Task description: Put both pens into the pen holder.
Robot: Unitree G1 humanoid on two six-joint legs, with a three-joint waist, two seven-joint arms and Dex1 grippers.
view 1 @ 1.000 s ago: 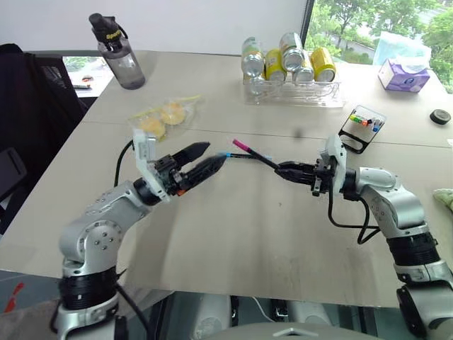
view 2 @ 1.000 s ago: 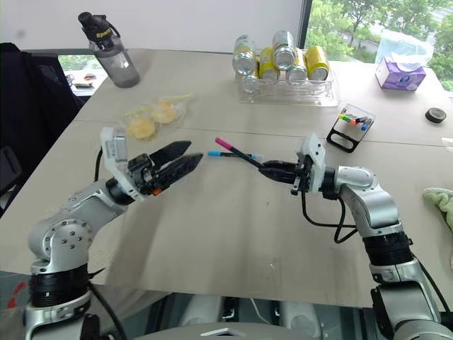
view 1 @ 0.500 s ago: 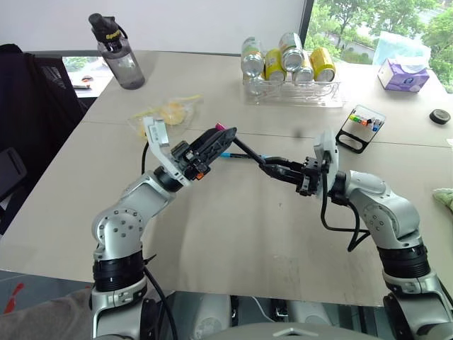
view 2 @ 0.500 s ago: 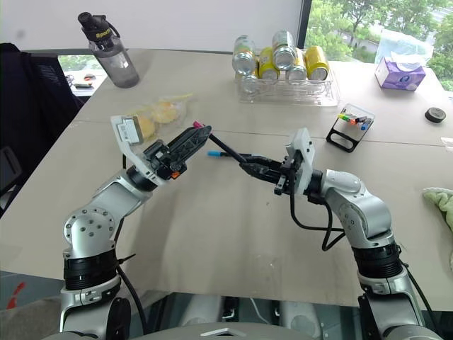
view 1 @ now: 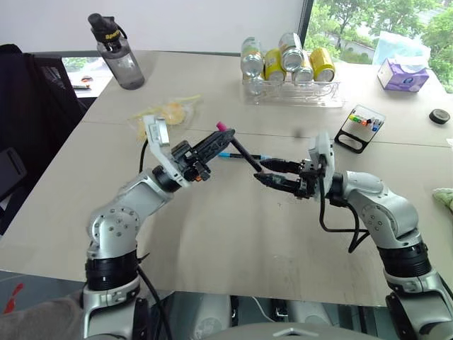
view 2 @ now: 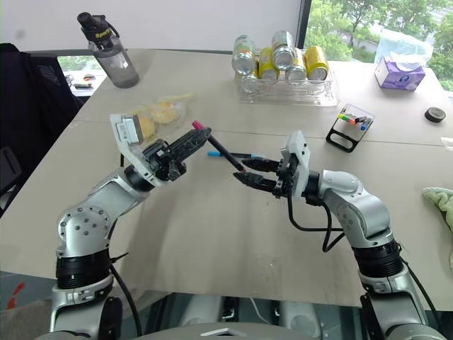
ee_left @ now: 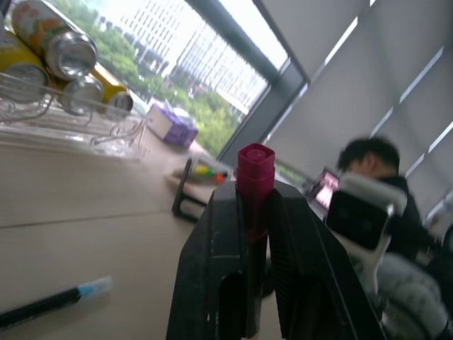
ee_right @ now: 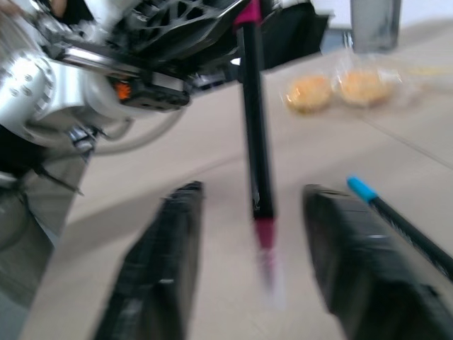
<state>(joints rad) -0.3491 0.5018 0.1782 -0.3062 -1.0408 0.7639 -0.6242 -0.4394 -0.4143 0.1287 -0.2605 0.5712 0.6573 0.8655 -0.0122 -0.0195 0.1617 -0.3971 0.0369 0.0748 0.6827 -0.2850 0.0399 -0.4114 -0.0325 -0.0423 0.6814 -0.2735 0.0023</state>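
While the left gripper (view 1: 214, 139) clamps the pink pen (view 1: 238, 149), the right gripper (view 1: 263, 172) stands apart around it. A blue pen (view 1: 237, 154) lies on the table (view 1: 233, 234).

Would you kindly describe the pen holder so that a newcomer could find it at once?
Start at the clear tray of cans at the table's far edge. Just nearer and toward the robot's right stands the pen holder, a small black slanted stand. Unlike the purple tissue box beyond, it shows colourful marker caps.

left gripper (view 1: 220, 137): was open and short of the pens, now clamped on the pink-ended pen (view 1: 238, 148) near its tip | right gripper (view 1: 262, 172): was pinching only the pink-ended pen, now fingers spread | blue-ended pen (view 1: 241, 154): lies by its far finger
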